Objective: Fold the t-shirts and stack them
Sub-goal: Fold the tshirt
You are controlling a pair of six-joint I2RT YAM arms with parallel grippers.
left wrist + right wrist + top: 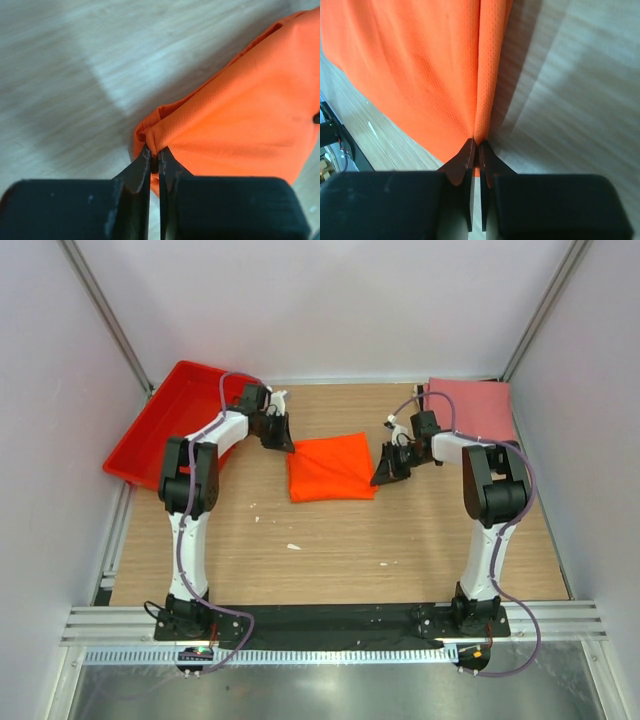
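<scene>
Centrally, the orange t-shirt lies folded to a rough square on the wooden table, between the two arms. At its far-left corner sits the left gripper; the wrist view shows its jaws pinched tight on a bunched corner of the cloth. At the shirt's right edge sits the right gripper, jaws likewise clamped on a fold of orange mesh fabric. The pink t-shirt lies flat at far right, apart from the orange one. The red tray sits tilted at far left.
</scene>
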